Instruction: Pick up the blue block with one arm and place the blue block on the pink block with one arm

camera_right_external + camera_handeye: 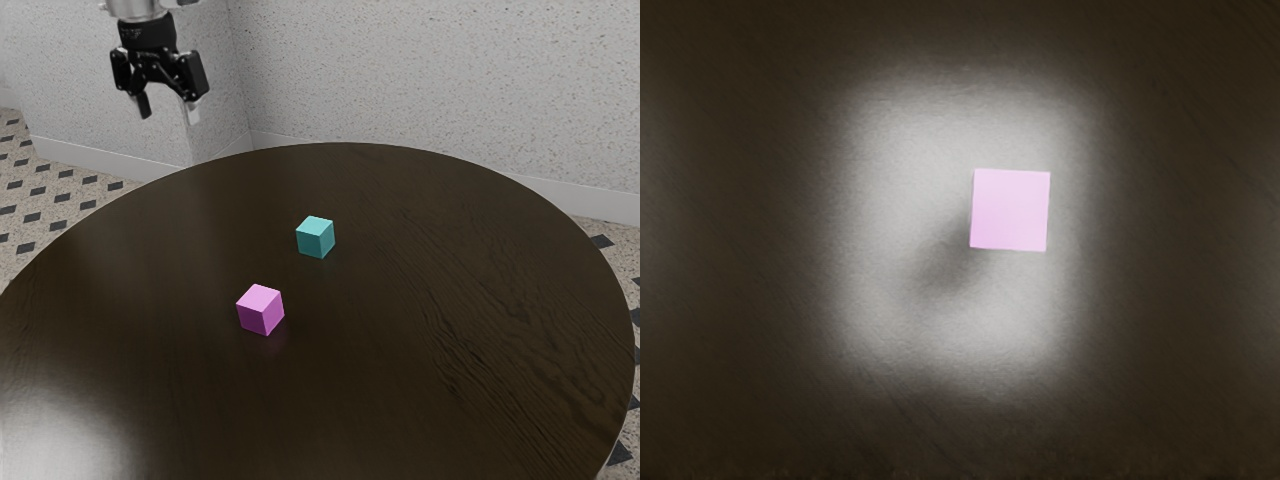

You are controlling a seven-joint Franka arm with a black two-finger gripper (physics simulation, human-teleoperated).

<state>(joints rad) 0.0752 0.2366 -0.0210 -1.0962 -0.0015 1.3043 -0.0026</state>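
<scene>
The round dark counter [470, 300] takes up most of the exterior view, with a speckled wall [420, 80] behind it and a tiled floor [60, 170] showing at the left and right edges. The blue block [315, 237] sits on the counter near the centre of the frame. The pink block [260, 309] stands apart from it, lower and to the left, with bare wood between them. High in the upper left corner, well away from both blocks, the fingers [145, 102] hang spread apart and hold nothing. The arm above them is cut off by the top edge, and the bottom edge cuts off the counter's near rim.

In the wrist view the pink block [1011, 210] shows just its top face, inside a pale glare on the counter [730, 400]. A soft dark smudge lies just beside the block, and I cannot tell what it is.
</scene>
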